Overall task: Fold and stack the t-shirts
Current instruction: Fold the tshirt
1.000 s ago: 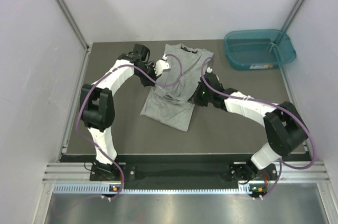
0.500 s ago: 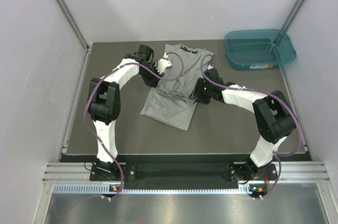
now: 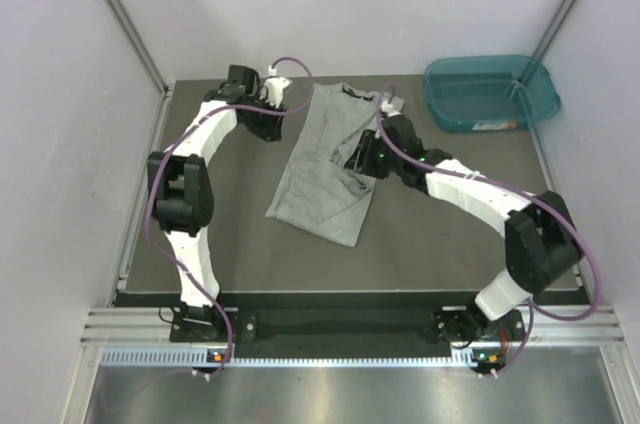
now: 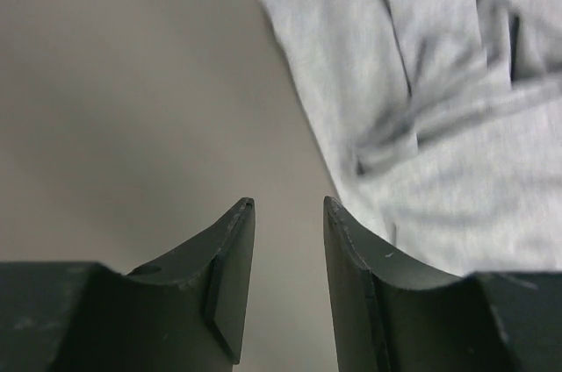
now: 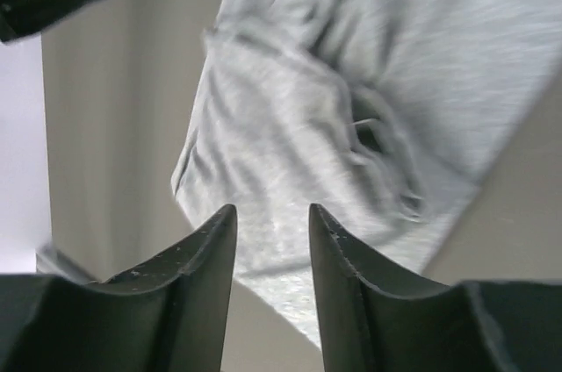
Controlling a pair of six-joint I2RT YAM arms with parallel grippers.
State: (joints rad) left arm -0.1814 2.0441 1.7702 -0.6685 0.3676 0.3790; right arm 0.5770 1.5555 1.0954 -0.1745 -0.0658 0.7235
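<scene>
A light grey t-shirt [image 3: 322, 174] was laid at the centre of a dark table [image 3: 220, 244], folded narrow, its long axis slanted from the collar at upper centre down to the hem at lower left. Part of its right edge was hidden under the right arm. The left gripper [image 4: 285, 207] was held over bare table beside the shirt's left edge, jaws parted narrowly and empty. The right gripper [image 5: 270, 211] was likewise parted, with nothing between its fingers; the cloth below was blurred and cropped. A teal tub [image 3: 480, 94] was set at upper right.
</scene>
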